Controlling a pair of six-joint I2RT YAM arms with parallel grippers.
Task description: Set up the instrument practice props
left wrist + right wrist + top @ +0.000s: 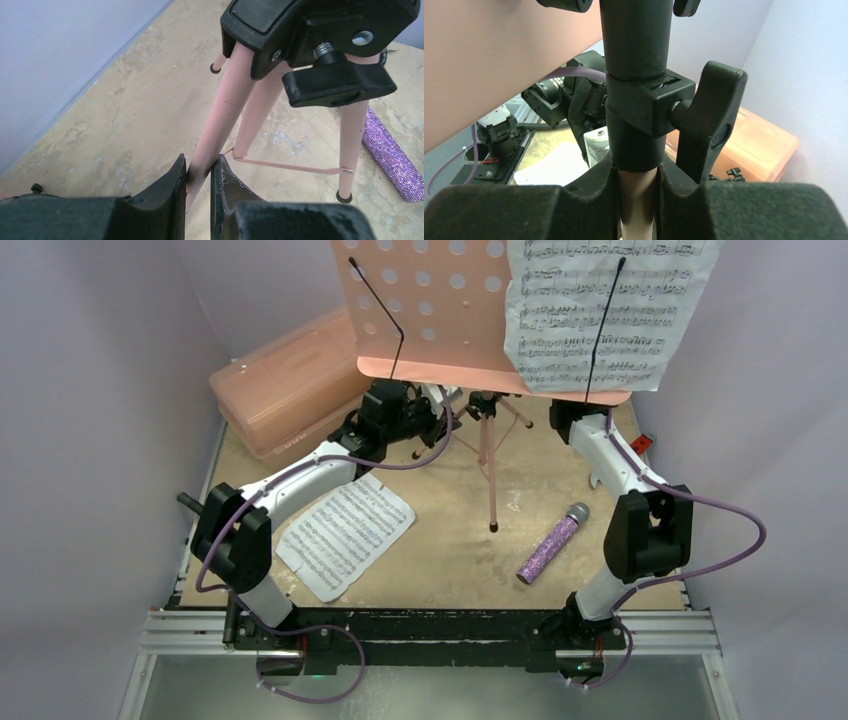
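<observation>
While the left tool (198, 172) and right tool (638, 175) both sit on the music stand (440, 310), we read this as the stand-positioning step.

Left tool: narrow, pinched on one pink tripod leg (220, 115), low down near the brace. Right tool: clamped round the centre pole (638, 205), just under the black collar (636, 110). The wing knob (709, 120) sticks out beside its fingers.

The stand is upright at the back middle of the tabletop (450, 570), and the feet we can see are down. One sheet-music page (600, 310) sits on the right half of the desk behind a wire retainer (604, 330). The left half is bare. The second page (345, 535) lies flat on the tabletop by the left arm. The microphone (551, 544) lies on its side by the right arm, well apart from the stand. We can't make out the mini tripod. The pink case (290, 380) is at back left.

Our call: roughly midway, with the stand up, one page placed, and the second page and mic not yet done.

Next move as we see it:
- Release one tool at a time. We'd open the left first while the right steadies the pole. The stand looks top-heavy on thin legs.
- Then send the left tool for the flat page. It's thin paper, so it needs an edge pick, then a slide behind the left retainer without nudging the desk.
</observation>
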